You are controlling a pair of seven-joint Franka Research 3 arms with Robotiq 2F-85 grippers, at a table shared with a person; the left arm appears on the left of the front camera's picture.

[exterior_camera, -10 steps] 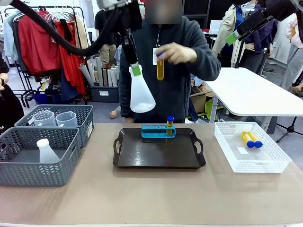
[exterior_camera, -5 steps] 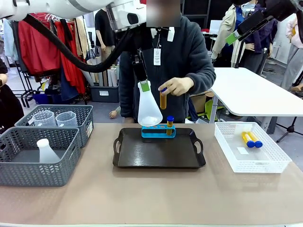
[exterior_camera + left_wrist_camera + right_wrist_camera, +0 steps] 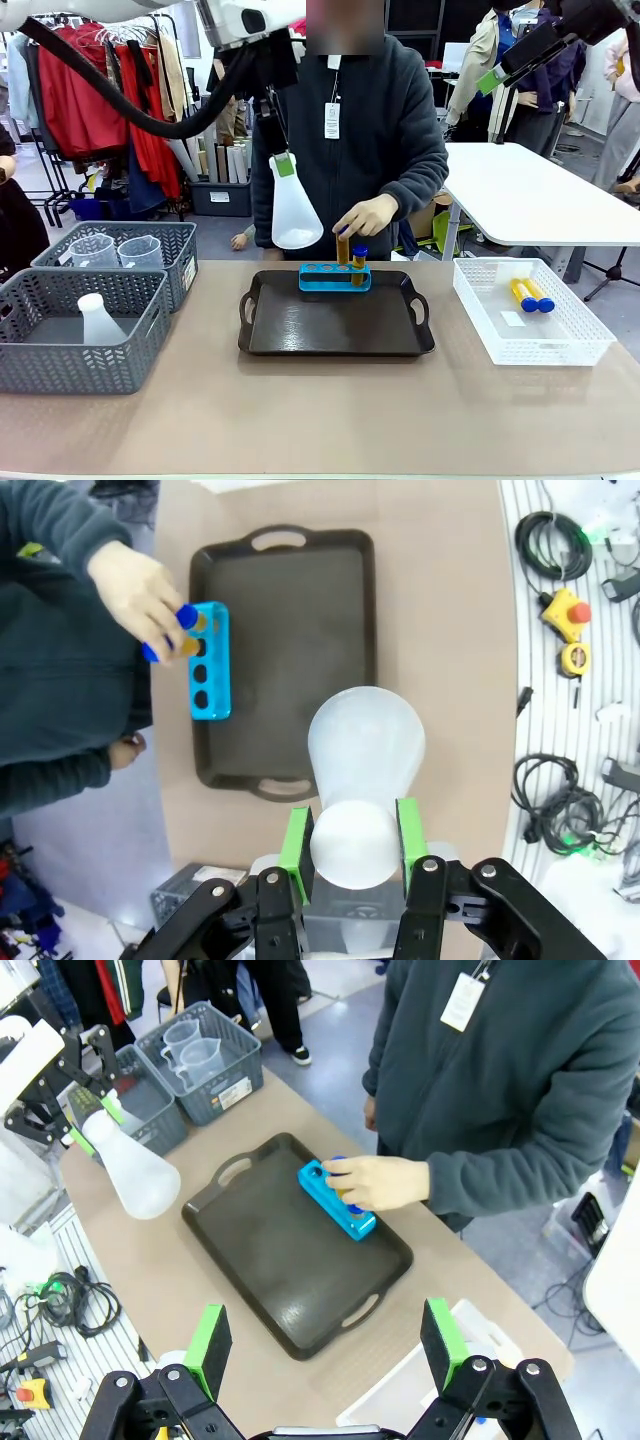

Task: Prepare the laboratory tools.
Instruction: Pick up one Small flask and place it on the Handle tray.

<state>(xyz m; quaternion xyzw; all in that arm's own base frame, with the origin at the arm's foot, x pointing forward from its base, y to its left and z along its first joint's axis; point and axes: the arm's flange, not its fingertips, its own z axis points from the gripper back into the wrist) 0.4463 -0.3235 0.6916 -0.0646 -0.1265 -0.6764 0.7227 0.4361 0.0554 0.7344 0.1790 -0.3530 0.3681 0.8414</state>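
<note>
Left fingers (image 3: 286, 163) are clamped on the neck of a white flask (image 3: 295, 215). The flask hangs base down in the air, clear of the worktop (image 3: 300, 420), near the front left corner of a black tray (image 3: 335, 325).

Right fingers (image 3: 441, 1342) are spread wide with nothing between them, high over the worktop.

A blue rack (image 3: 322, 281) stands on the tray at its far edge. One amber test tube (image 3: 359, 262) with a blue cap stands in the rack's right end. The person's hand (image 3: 368, 215) holds a second tube (image 3: 343, 248) upright, its lower end at the neighbouring hole.

Two more capped tubes (image 3: 530, 295) lie in a white basket (image 3: 560, 350) to the right of the tray. To the left, the rear grey basket (image 3: 185, 262) holds two clear beakers (image 3: 95, 250). The front grey basket (image 3: 100, 378) holds a second flask (image 3: 100, 320).
</note>
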